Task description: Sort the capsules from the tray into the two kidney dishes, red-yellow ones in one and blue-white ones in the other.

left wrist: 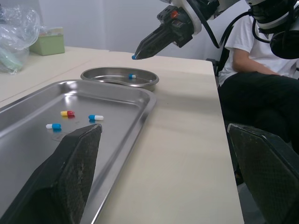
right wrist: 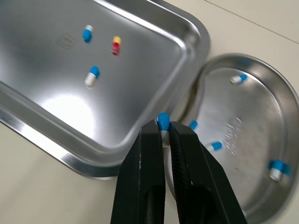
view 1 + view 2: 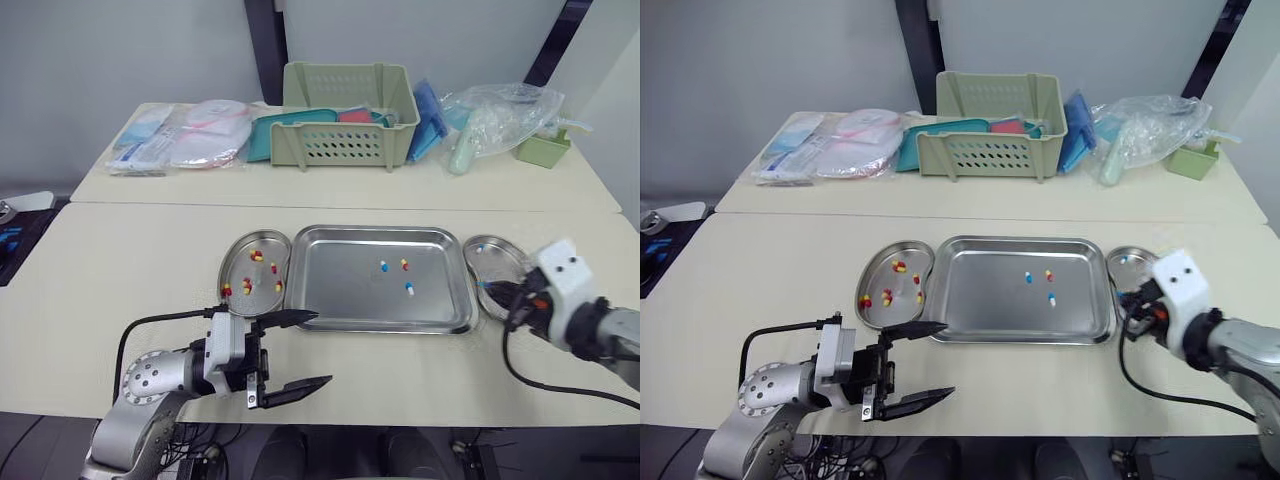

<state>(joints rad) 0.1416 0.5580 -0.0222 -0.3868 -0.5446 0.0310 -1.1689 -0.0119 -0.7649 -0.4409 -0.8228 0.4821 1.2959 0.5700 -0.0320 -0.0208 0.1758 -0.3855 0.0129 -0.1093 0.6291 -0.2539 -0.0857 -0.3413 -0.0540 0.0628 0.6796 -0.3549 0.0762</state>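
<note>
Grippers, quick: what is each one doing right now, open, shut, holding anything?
Left black two-finger gripper: open, holding nothing.
Right black two-finger gripper: shut on a blue-and-white capsule.

Left arm (image 3: 150,385): silver-grey round joint housing, ring of small screws on face. Black cable (image 3: 165,317) loops from it to white wrist block (image 3: 228,340).
Left gripper (image 3: 322,347): two black tapered fingers (image 1: 74,168), mesh-textured pads.
Right arm (image 3: 610,335): grey forearm. White boxy wrist housing (image 3: 560,270), two dark dots on it, orange-red accent. Second black cable (image 3: 506,345) runs beneath.
Right gripper (image 2: 163,133): slim black fingers.
</note>
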